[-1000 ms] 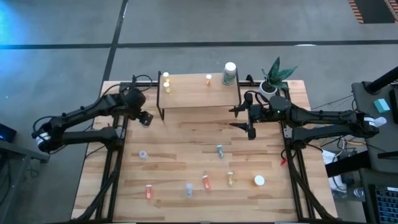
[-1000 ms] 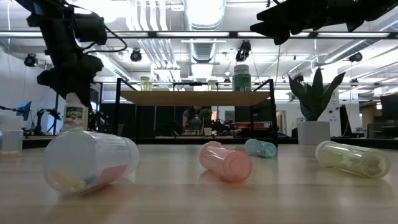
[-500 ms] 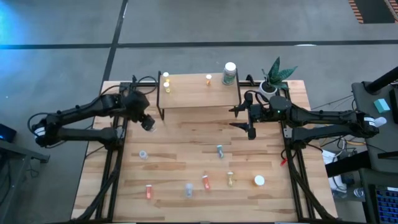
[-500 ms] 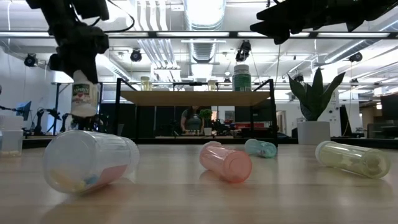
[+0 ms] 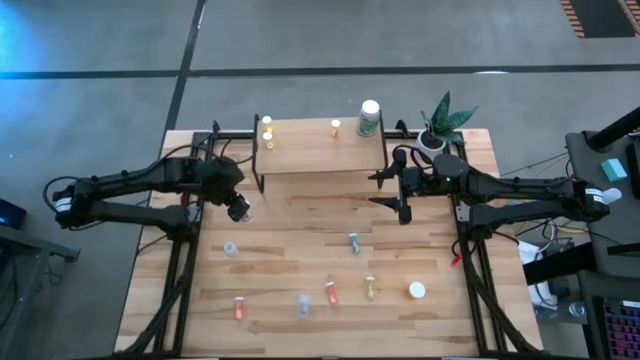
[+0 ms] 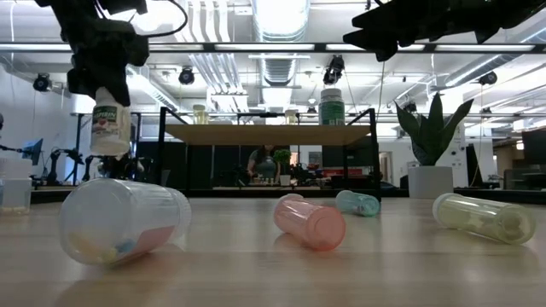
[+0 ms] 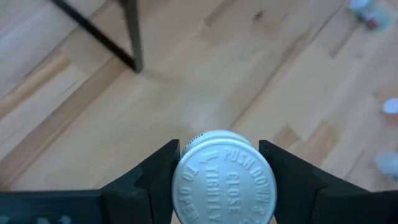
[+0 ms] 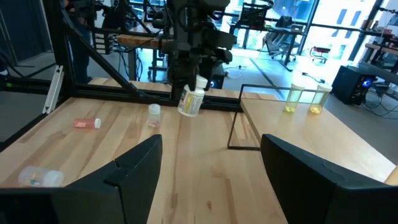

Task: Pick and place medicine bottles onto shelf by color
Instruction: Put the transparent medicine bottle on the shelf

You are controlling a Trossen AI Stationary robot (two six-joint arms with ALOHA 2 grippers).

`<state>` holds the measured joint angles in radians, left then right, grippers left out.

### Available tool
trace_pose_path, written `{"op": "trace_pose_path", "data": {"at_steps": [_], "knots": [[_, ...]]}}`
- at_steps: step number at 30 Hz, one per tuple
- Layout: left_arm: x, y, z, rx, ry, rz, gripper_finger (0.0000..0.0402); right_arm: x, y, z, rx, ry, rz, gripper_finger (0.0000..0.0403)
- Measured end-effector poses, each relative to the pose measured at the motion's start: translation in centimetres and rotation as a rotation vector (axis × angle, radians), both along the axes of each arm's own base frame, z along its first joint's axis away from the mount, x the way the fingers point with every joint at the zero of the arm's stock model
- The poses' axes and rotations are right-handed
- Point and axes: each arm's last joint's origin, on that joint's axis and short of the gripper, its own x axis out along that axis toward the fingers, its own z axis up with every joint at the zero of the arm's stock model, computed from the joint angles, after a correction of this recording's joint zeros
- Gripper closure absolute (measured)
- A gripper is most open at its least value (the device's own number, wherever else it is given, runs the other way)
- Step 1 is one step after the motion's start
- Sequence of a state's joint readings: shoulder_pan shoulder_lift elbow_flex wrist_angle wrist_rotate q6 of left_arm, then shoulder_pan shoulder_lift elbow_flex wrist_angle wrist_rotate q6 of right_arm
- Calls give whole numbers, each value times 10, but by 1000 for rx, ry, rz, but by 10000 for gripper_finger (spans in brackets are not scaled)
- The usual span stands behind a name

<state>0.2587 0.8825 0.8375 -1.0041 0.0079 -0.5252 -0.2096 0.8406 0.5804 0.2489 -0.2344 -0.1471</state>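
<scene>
**A:** While dangling clear of the tabletop (image 5: 300, 225), clamped by the cap: a white bottle (image 6: 109, 130) with green lettering on its label, pinched in the left gripper (image 5: 238, 208).

**B:** Confirmed from the wrist. One dark finger (image 7: 152, 180) pressed to each side of the round white cap, embossed top facing up. Where, exactly?

**A:** Just off the left front corner of the shelf (image 5: 320, 150). Beside the board, not over it. Leaning a touch, seen from the other arm.

**B:** And on the right?

**A:** Right gripper (image 5: 377, 190) hovering by the shelf's right front leg. Spread wide, nothing between the fingers.

**B:** Up on the shelf?

**A:** Two yellow vials (image 5: 269, 141) standing at the left end, an orange vial (image 5: 335, 127) near the middle, a large white-capped bottle (image 5: 370, 117) at the right end.

**B:** Down on the planks?

**A:** Well apart: a clear vial (image 5: 230, 248) standing on the left and a bluish vial (image 5: 353, 242) lying near the centre. Then a loose row along the front: orange bottle (image 5: 239, 308), clear bottle (image 5: 303, 305), red-orange bottle (image 5: 330, 292), yellow bottle (image 5: 370, 288), white-capped vial (image 5: 416, 291).

**B:** Potted plant (image 5: 440, 125) just past the shelf's right end.
</scene>
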Motion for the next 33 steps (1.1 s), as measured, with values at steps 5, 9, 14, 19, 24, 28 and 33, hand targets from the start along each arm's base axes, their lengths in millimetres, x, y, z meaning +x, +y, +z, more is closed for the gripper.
{"op": "trace_pose_path", "data": {"at_steps": [5, 9, 14, 19, 24, 28, 33], "knots": [[8, -6, 3, -13, -64, -58, 225, 0, 0, 0, 15, -2, -2, 140], [13, -10, 5, -11, -107, -97, 225, 0, 0, 0, 17, -3, -2, 140], [20, -15, 9, -11, -179, -143, 225, 0, 0, 0, 44, 0, 4, 140], [27, -21, 12, -17, -248, -201, 225, 0, 0, -1, 63, 11, 3, 140], [34, -25, 16, -6, -308, -234, 225, 0, 0, 0, 73, 8, 2, 140], [43, -29, 19, 17, -354, -278, 225, 0, 0, 0, 81, 6, 1, 140], [54, -29, 18, 42, -347, -317, 225, 0, 0, 0, 88, 7, -1, 140]]}}
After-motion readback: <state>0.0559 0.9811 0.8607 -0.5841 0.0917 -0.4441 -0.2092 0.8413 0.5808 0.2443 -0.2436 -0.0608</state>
